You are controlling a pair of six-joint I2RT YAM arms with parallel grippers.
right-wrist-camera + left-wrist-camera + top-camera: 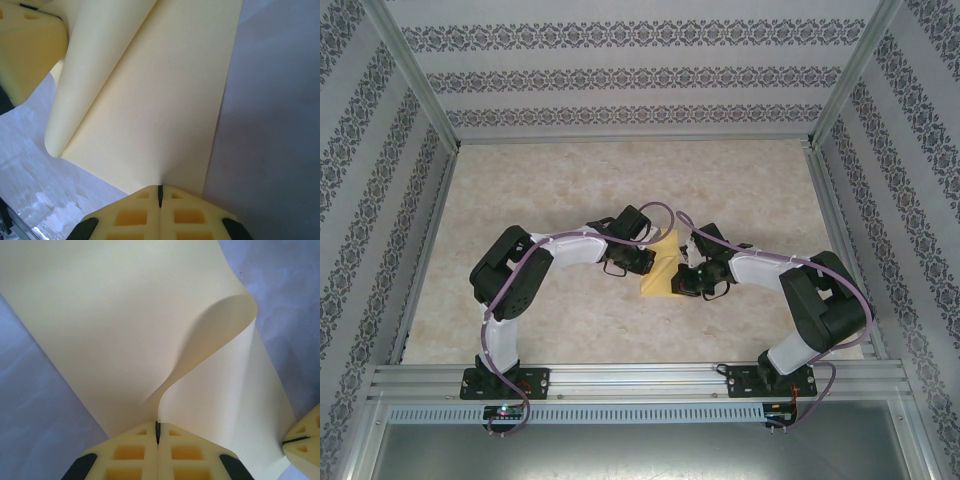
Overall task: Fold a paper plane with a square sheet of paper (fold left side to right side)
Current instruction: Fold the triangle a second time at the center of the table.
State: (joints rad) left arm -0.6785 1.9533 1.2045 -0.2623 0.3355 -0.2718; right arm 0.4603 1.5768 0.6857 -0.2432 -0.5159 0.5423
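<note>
**Operator:** What does the top view give me?

**Spotter:** Your left claw and your right claw meet nose to nose in the middle of the worktop. The square sheet of paper is between them, partly raised off the surface. From up there you cannot tell how either claw's jaws stand.

**Operator:** And the left wrist?

**Spotter:** There your left claw is closed, with its fingers pressed together on the near edge of the sheet. The paper rises from the pinch and rolls over in a soft loop toward the right, and no crease shows. The tip of your right claw sits at the lower right, against the sheet's edge.

**Operator:** Right wrist?

**Spotter:** Your right claw is closed as well, clamped on the sheet's edge. The rolled-over part lies to the left, and your left claw is at the top left beside it.

**Operator:** What can bite me from here?

**Spotter:** I judge three things.
- If you pull the claws apart, thin paper held at two points may tear or slip out.
- If you release one claw too soon, the loop may unroll.
- If you press down with the edges out of line, you get a skewed crease that spoils every later fold.

**Operator:** Any writing?

**Spotter:** None that you can read. There is no brand or label on the paper, the claws or the worktop.
</note>
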